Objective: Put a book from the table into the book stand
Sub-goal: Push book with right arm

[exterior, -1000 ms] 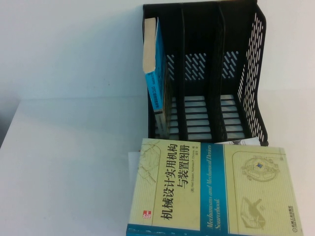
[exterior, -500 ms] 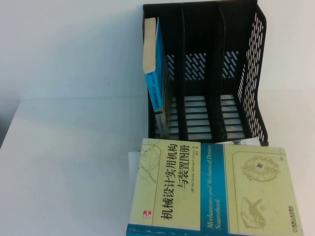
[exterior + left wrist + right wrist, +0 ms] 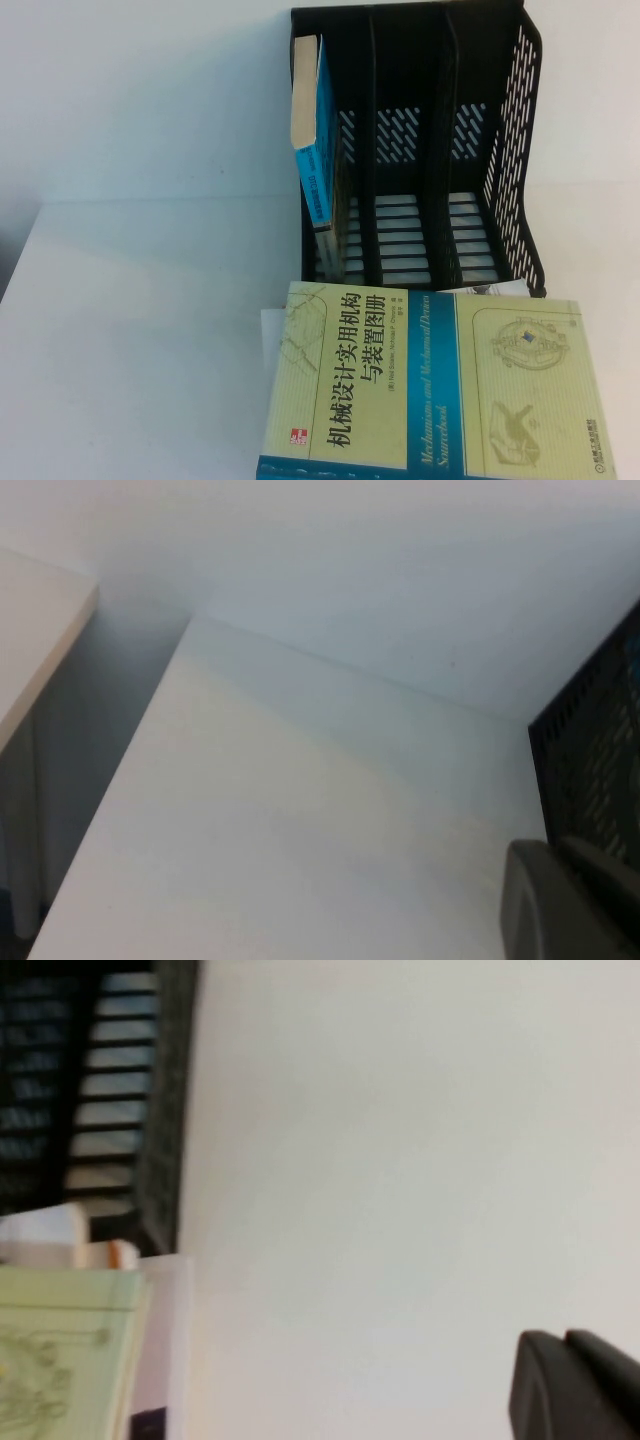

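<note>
The book (image 3: 430, 385), thick with a pale yellow-green cover, a blue band and a black Chinese title, lies flat on the table (image 3: 150, 330) at the front, just before the book stand (image 3: 420, 150). The stand's middle and right slots are empty. Neither gripper shows in the high view. My left gripper (image 3: 565, 900) is shut and empty over bare table beside the stand's perforated side (image 3: 590, 760). My right gripper (image 3: 565, 1385) is shut and empty over bare table, apart from the book's corner (image 3: 60, 1360) and the stand (image 3: 100, 1090).
A thinner blue-covered book (image 3: 315, 150) stands in the stand's left slot. White edges of another book or paper (image 3: 270, 330) stick out from under the large book. A second tabletop (image 3: 30, 630) lies beyond a gap off the table's left edge.
</note>
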`<state>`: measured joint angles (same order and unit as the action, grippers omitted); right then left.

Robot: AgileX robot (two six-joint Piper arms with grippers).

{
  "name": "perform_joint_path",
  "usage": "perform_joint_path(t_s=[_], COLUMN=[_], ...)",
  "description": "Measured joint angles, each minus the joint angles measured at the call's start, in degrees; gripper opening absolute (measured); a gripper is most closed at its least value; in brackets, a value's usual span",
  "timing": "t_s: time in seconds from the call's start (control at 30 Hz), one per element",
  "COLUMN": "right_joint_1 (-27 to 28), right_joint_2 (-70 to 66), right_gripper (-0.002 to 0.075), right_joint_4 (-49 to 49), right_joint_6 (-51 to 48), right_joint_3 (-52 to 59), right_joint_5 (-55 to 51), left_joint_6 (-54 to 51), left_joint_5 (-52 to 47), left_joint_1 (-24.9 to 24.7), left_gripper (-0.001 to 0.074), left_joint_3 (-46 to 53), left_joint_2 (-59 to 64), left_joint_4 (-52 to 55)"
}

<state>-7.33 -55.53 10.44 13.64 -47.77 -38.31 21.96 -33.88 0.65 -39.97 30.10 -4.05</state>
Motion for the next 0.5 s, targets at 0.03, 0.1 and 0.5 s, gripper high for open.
perform_joint_path(t_s=[0.03,0.1,0.5], right_joint_1=[0.09,0.09,2.59], right_joint_2=[-1.66,-4.36,-13.47], right_gripper=[-0.0003,-0.0003,-0.0003], right_joint_4=[3.32,5.42,-21.43], right_joint_6=[3.93,7.53,-9.34], right_joint_3=[-1.55,-4.12,-5.59], right_joint_5=[-2.11,-5.05,-10.52], left_joint_6=[-1.45,-4.51,-20.52], left_joint_5=[-0.43,-1.59,-8.89], left_joint_1=[0.00,0.00,0.00], left_gripper=[-0.0003,-0.0003,-0.0003], left_joint_3=[0.00,0.00,0.00], left_joint_2=[-0.01,0.09,7.81], left_joint_4=[-0.63,-2.07,-14.13])
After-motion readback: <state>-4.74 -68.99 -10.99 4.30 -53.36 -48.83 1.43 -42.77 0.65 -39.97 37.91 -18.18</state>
